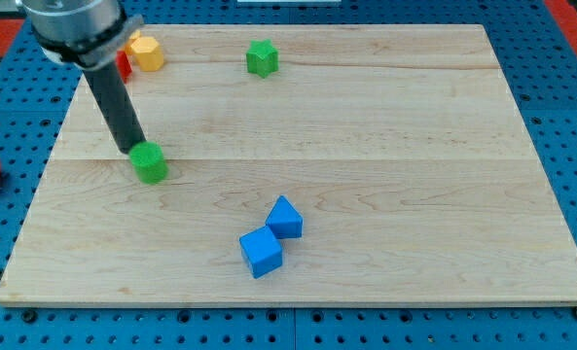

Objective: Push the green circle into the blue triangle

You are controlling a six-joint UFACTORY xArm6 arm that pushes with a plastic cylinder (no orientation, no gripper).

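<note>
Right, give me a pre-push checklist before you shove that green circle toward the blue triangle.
1. My tip sits at the green circle, on its upper-left edge: ok.
2. Tip lies on the side away from the blue triangle: ok.
3. Board between circle and triangle free of blocks: ok.
4. Blue cube touches the triangle's lower left and may shift on contact: not ok.
5. Green star and yellow block are off the path: ok.
6. Red block mostly hidden behind the rod: cannot tell.
</note>
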